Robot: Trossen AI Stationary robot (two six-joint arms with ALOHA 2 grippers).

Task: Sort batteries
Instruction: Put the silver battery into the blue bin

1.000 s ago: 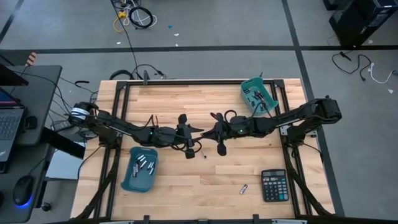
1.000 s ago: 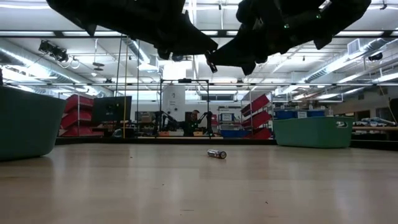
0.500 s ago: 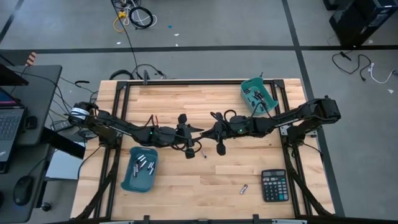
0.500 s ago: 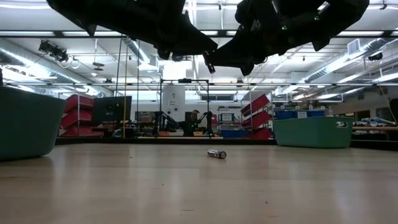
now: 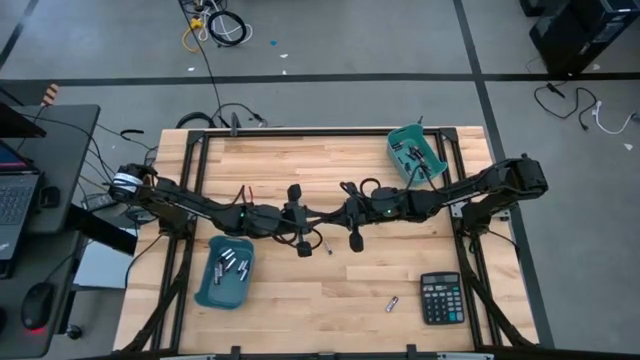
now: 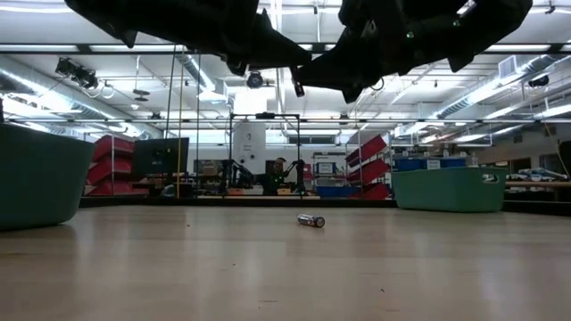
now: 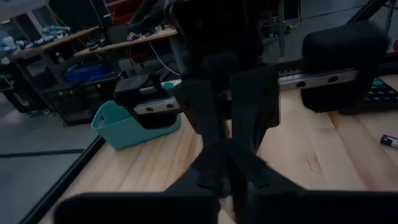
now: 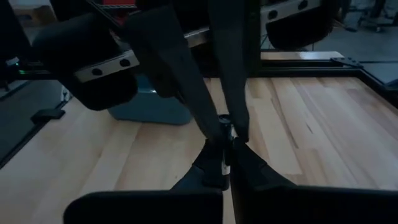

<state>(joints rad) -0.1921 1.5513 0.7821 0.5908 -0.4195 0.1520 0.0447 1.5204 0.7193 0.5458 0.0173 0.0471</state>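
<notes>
Batteries (image 5: 229, 266): several lying in left teal bin (image 5: 205, 292), more in far-right bin (image 5: 395, 146); one (image 5: 392, 303) loose beside calculator (image 5: 440, 298)

Pale planked wooden table (image 5: 330, 165)

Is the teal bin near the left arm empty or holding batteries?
Holding batteries: the high view shows several small silver cells lying inside the teal bin.

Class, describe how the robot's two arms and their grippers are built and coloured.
Both are slim, dark, jointed arms with black cables looped along them. The left gripper and right gripper each have two thin dark fingers under silver rails with blocky black ends. A small green light shows on each forearm.
</notes>
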